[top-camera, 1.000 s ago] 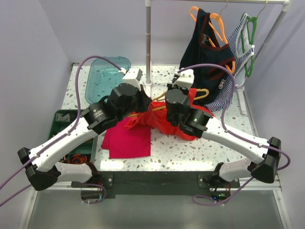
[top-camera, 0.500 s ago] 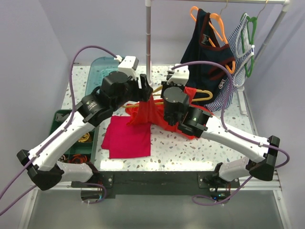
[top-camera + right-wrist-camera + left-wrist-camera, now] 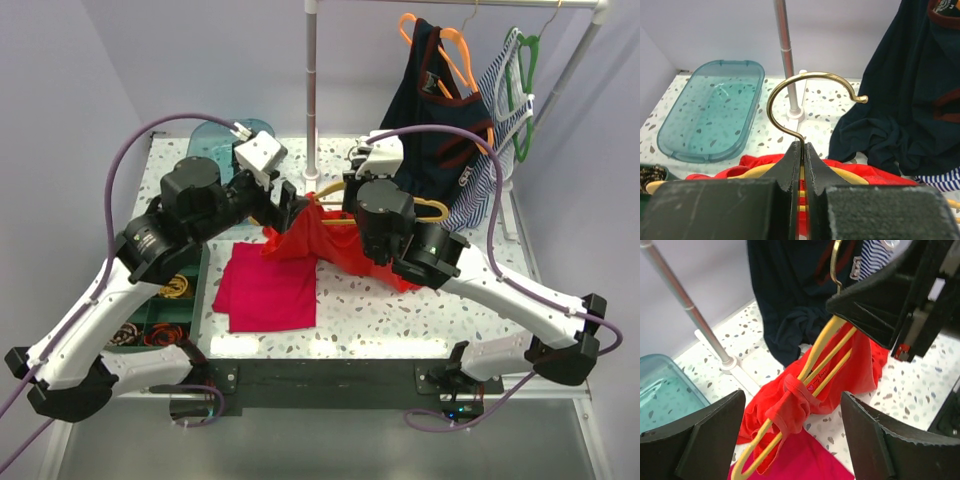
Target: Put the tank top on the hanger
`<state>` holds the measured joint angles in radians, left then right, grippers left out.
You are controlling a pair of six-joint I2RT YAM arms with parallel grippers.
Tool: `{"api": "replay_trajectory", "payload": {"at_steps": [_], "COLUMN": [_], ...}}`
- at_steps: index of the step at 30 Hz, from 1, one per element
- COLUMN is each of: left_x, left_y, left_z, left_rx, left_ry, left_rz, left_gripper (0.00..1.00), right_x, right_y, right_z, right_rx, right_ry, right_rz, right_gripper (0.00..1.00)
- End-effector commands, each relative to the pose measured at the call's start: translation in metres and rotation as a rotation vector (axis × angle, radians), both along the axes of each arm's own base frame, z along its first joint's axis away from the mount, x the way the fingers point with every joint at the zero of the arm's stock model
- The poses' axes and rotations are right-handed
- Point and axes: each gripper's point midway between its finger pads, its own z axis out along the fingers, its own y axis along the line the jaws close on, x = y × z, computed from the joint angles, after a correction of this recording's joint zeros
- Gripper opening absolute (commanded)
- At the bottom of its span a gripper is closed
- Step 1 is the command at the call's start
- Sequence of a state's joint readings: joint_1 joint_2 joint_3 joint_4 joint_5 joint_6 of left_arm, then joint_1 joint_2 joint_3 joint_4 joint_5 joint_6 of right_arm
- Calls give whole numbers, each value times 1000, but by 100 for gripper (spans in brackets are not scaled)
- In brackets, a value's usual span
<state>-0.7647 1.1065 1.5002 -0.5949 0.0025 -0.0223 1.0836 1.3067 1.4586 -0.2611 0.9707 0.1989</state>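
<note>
Jaws on your left gripper (image 3: 791, 399) stand wide apart and hold nothing. The tank top (image 3: 855, 365) lies just beyond and between them, one strap looped round the arm of the hanger (image 3: 818, 346) that points toward this gripper. Your right gripper (image 3: 801, 150) is clamped tight on the hanger's neck, right under the metal hook, and holds it tilted above the table (image 3: 370, 310). Most of the red fabric drapes below that gripper down to the tabletop, just beside a flat pink cloth (image 3: 265, 290).
</note>
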Motion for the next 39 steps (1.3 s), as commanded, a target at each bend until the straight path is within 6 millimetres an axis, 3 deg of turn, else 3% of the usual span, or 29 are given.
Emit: {"api": "replay_trajectory", "payload": {"at_steps": [1, 9, 17, 22, 26, 29, 31, 33, 36, 37, 39], "left_x": [-10, -5, -11, -15, -15, -15, -13, -7, -1, -3, -6], "left_y": [-21, -31, -35, -40, -40, -45, -46, -45, -43, -44, -42], "left_z": [-28, -54, -83, -94, -104, -102, -99, -89, -79, -80, -78], "left_rx": [110, 168, 178, 165, 166, 133, 116, 70, 14, 3, -11], "left_ry": [-12, 29, 82, 112, 137, 134, 134, 124, 139, 147, 158], "left_rz": [-189, -262, -315, -344, -338, -349, -335, -285, -218, -223, -214], "left_gripper": [82, 84, 76, 51, 38, 22, 0, 0, 0, 0, 0], "right_x": [-15, -21, -20, -20, -20, -20, -20, -20, -22, -23, -27], "right_y": [-8, -14, -11, -10, -12, -11, -11, -10, -12, -14, -20], "right_z": [33, 33, 33, 33, 34, 31, 31, 28, 24, 23, 21], "right_rx": [92, 115, 116, 108, 110, 102, 101, 95, 97, 101, 105], "right_ry": [-25, -23, -22, -20, -23, -18, -17, -11, 2, 7, 9], "right_rz": [76, 90, 99, 99, 98, 96, 95, 97, 97, 98, 102], "right_gripper": [0, 0, 0, 0, 0, 0, 0, 0, 28, 48, 65]}}
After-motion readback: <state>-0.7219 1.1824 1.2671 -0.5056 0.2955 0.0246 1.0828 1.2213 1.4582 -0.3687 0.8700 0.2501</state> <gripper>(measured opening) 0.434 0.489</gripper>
